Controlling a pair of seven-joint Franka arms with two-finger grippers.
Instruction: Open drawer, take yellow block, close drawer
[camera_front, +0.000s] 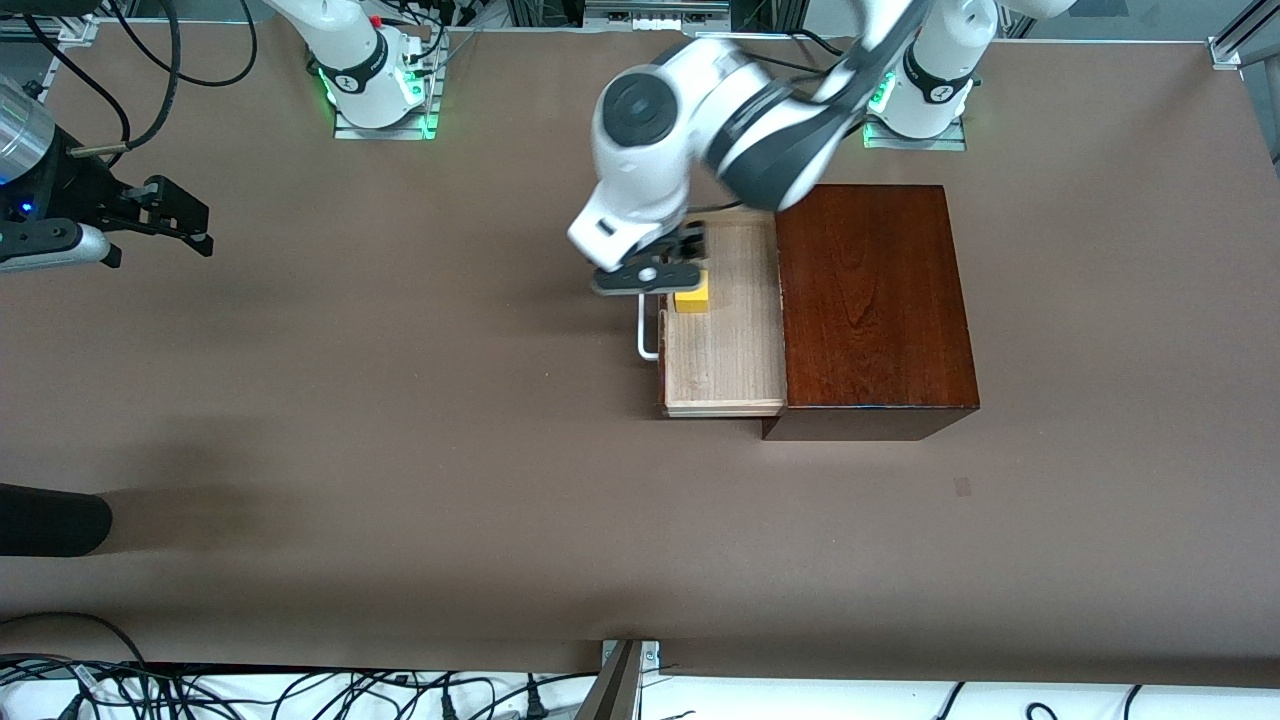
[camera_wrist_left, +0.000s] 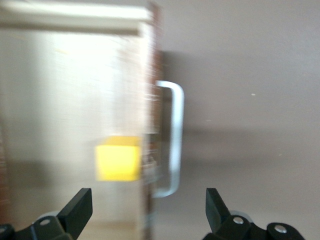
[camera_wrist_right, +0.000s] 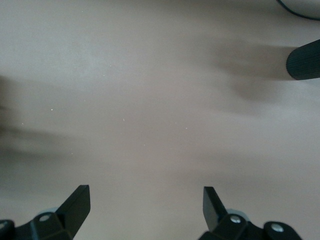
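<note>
Brown cloth covered the whole desk. Carried a dark glossy wooden box toward the left arm's end, with the drawer already pulled out toward the right arm's end, pale tray bare to view, white handle on its reddish front. Judged the opening step done.

Found the yellow block lying in the drawer, just beside the front panel, in the part of the tray farther from the front camera. Not yet lifted; taking it and shutting the drawer judged still to come.

Reached across from its base, the left gripper hung over the drawer's front edge, right above the block. Jaws released and spread wide in the left wrist view, straddling both the block and the handle, grasping nothing. Looked likely to need a shift toward the box so the fingers would clear the front panel before descending; panel and handle judged the main obstruction, since the block sat so close to them.

Waited well apart at the right arm's end of the desk, the right gripper, jaws released and empty, only bare cloth under it in the right wrist view.

Noted cables along the desk's near edge and a dark rounded object at the right arm's end, neither in the way.
</note>
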